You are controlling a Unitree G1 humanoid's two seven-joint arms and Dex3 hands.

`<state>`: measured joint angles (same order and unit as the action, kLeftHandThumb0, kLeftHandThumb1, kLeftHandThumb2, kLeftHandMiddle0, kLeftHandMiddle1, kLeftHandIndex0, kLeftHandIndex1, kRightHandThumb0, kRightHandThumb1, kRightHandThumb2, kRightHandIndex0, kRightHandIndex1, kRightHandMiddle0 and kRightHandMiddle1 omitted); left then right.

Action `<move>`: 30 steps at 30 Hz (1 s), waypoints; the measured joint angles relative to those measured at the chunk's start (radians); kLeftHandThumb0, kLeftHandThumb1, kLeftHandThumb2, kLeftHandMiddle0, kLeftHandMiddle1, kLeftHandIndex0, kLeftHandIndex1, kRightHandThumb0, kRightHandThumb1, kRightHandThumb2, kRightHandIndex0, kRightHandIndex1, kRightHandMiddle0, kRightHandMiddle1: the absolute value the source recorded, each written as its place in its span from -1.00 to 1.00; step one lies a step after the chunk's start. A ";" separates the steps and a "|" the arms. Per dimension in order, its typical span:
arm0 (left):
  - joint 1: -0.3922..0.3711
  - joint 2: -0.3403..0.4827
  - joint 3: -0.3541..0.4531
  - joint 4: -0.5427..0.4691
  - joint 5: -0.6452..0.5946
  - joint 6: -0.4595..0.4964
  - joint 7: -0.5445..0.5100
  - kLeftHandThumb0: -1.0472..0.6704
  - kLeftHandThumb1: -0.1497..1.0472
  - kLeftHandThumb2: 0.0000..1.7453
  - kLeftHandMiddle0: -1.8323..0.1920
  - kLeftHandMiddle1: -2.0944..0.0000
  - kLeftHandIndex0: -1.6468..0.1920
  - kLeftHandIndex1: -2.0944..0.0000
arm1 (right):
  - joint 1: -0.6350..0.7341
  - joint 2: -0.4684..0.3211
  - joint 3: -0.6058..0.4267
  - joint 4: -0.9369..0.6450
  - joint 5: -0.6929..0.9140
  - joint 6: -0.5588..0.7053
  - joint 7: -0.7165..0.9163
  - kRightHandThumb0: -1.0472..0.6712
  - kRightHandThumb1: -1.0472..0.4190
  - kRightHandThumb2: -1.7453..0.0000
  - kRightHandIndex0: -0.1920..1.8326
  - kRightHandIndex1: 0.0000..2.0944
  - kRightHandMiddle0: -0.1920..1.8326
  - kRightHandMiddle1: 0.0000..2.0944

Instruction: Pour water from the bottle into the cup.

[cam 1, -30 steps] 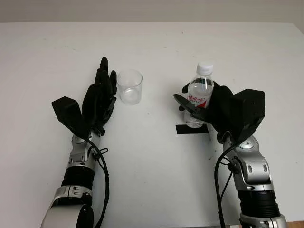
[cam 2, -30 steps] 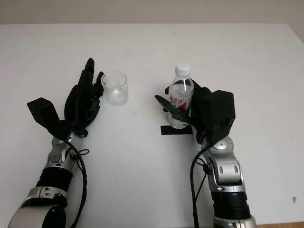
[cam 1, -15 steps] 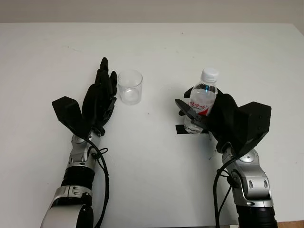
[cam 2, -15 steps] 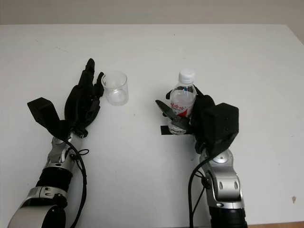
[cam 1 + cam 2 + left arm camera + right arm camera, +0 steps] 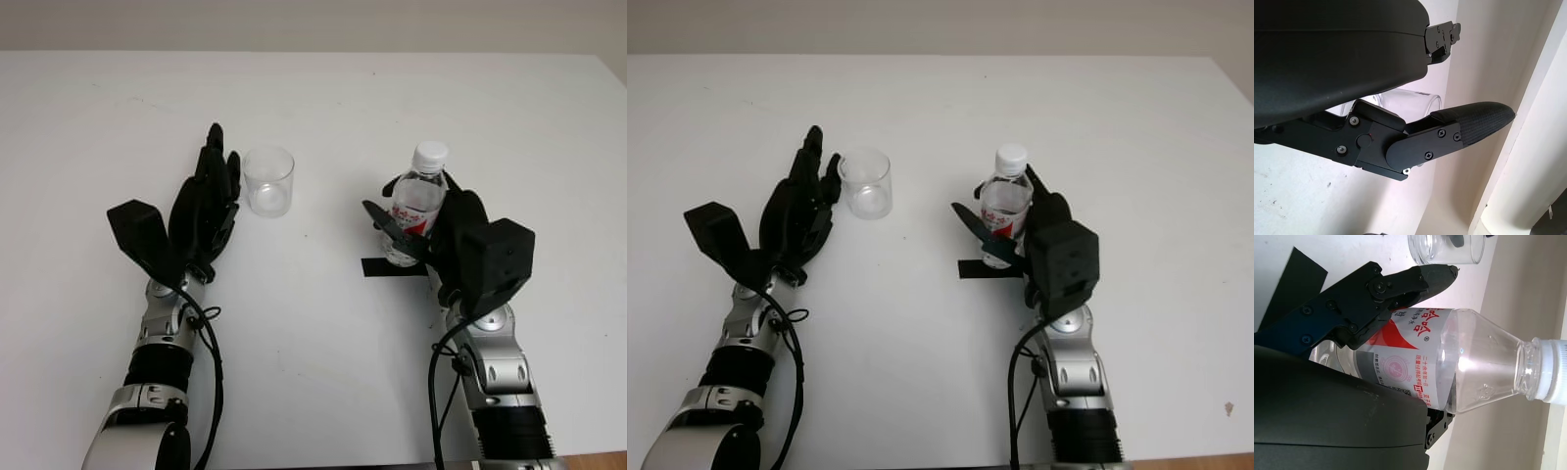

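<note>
The right hand point(image 5: 446, 230), at about four o'clock on the white surface point(image 5: 323, 333), has its fingers point(image 5: 1400, 281) pinching the clear plastic water bottle with a red-and-white label point(image 5: 415, 201), which stands over a strip of black tape point(image 5: 382, 266). The white screw cap point(image 5: 429, 155) appears to be on, so tilting now would likely pour nothing. The grip sits on the label band; a loose hold could let the bottle slip when tipped. At ten o'clock the open left hand point(image 5: 206, 201) stands just beside the clear empty glass cup point(image 5: 267, 179); a nudge could topple it. Compared with half a second ago, the bottle stands more upright and the right forearm has drawn in; the cup and left hand are unchanged.
</note>
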<state>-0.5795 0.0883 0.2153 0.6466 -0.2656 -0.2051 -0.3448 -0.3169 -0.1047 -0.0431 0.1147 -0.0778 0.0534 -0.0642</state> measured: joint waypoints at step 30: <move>0.001 0.003 0.000 0.000 -0.002 0.000 -0.006 -0.78 1.00 -0.18 0.98 0.95 1.00 1.00 | 0.054 0.019 -0.050 -0.155 0.142 0.191 0.074 -0.25 -1.00 0.51 0.61 1.00 0.31 1.00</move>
<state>-0.5786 0.0913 0.2155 0.6470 -0.2675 -0.2047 -0.3505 -0.2627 -0.0859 -0.0931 -0.0405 0.0643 0.2448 0.0103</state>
